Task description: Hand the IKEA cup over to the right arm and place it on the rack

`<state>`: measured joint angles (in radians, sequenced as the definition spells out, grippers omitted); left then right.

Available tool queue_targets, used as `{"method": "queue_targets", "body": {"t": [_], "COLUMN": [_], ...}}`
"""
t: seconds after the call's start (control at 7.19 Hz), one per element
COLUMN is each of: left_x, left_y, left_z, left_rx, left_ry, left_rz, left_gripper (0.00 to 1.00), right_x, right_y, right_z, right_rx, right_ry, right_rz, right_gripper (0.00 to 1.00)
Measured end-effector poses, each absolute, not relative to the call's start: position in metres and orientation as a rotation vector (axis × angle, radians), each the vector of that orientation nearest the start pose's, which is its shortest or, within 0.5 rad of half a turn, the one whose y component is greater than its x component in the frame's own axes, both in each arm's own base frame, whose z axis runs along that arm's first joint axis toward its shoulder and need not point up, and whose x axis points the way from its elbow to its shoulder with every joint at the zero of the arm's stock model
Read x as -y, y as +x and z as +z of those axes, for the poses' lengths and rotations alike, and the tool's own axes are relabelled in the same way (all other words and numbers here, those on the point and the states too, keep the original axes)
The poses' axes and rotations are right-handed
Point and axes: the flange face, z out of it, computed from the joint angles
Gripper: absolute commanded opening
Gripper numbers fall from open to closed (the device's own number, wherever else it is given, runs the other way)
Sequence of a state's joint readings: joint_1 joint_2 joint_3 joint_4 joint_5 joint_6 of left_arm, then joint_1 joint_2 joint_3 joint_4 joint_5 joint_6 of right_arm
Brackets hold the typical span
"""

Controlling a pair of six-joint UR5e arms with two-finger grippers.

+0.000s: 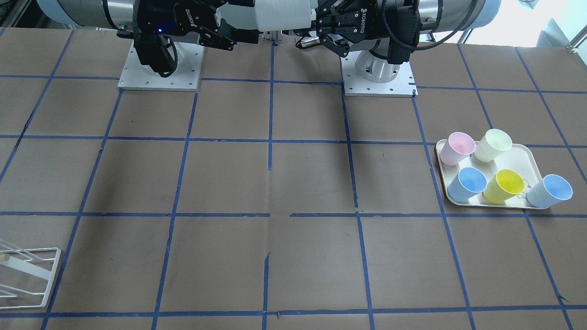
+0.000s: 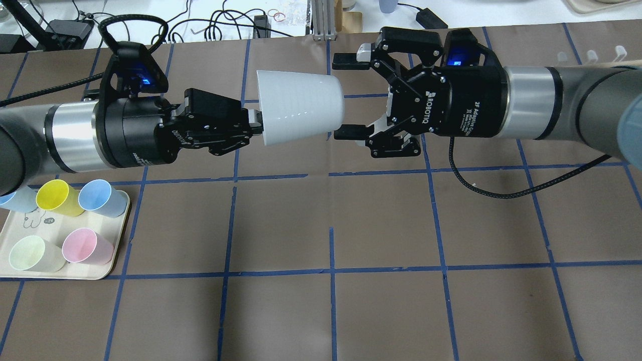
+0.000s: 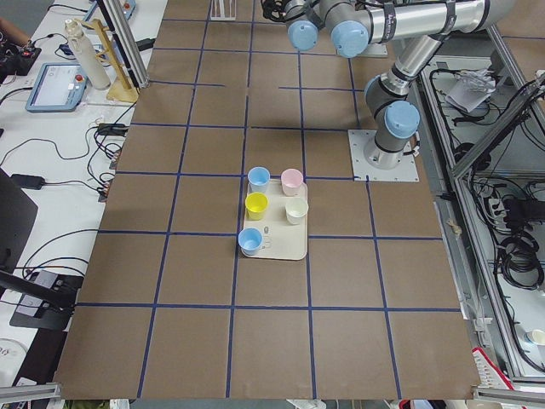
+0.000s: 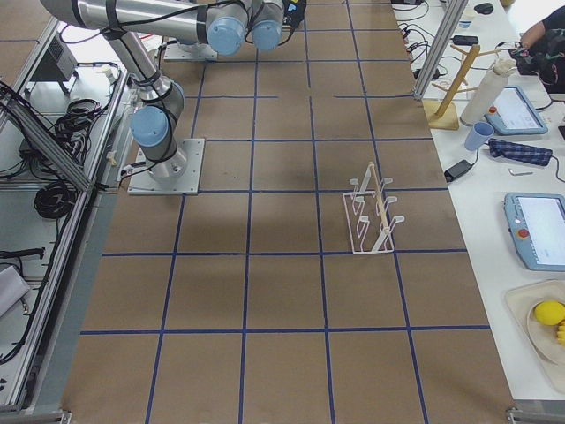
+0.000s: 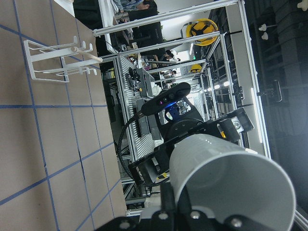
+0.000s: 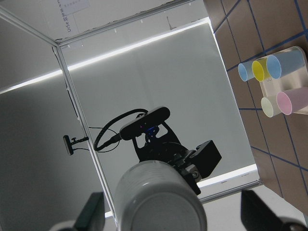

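Observation:
The white IKEA cup (image 2: 301,108) lies sideways in the air, high above the table's far middle. My left gripper (image 2: 256,124) is shut on its rim, and the cup's base points at the right arm. My right gripper (image 2: 346,97) is open, with its fingertips (image 2: 345,60) on either side of the cup's base and apart from it. The right wrist view shows the cup's base (image 6: 161,197) centred between the open fingers (image 6: 91,214). The left wrist view shows the cup's mouth (image 5: 231,178). The white wire rack (image 1: 27,275) stands on the table at the robot's right (image 4: 371,221).
A cream tray (image 2: 95,273) near the robot's left holds several pastel cups: blue (image 2: 100,198), yellow (image 2: 57,196), pink (image 2: 86,246) and pale green (image 2: 32,253). Another blue cup (image 1: 550,191) stands at the tray's edge. The arm bases (image 1: 160,71) are bolted at the table's robot side.

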<state>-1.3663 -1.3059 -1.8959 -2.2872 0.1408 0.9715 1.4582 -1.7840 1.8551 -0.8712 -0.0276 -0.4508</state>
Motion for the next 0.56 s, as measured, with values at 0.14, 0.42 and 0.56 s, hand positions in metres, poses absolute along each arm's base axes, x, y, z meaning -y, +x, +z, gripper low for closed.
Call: {"method": "queue_targets", "body": {"t": [0.14,0.42,0.56], "left_x": [0.3808,0.3809,0.3811], "left_y": [-0.1579,-0.1580,-0.1582], "left_z": [0.4701,0.4708,0.4704], "left_rx": [1.675,1.675,1.674], "left_ry": [-0.072,-0.073,-0.073], "left_rz": [0.224,0.225,0.225], "left_gripper": [0.00,0.00,0.00], "right_x": [0.3910,0.3869,0.3854], "right_y": [0.1903,0.1916,0.1939], "right_z": [0.4827,0.4862,0.4861], "right_rx": [-1.559,-1.558,-1.559], "right_ry": [0.332,0.342,0.340], "right_rz": [0.182,0.195,0.203], "right_gripper": [1.00,1.00,1.00]}}
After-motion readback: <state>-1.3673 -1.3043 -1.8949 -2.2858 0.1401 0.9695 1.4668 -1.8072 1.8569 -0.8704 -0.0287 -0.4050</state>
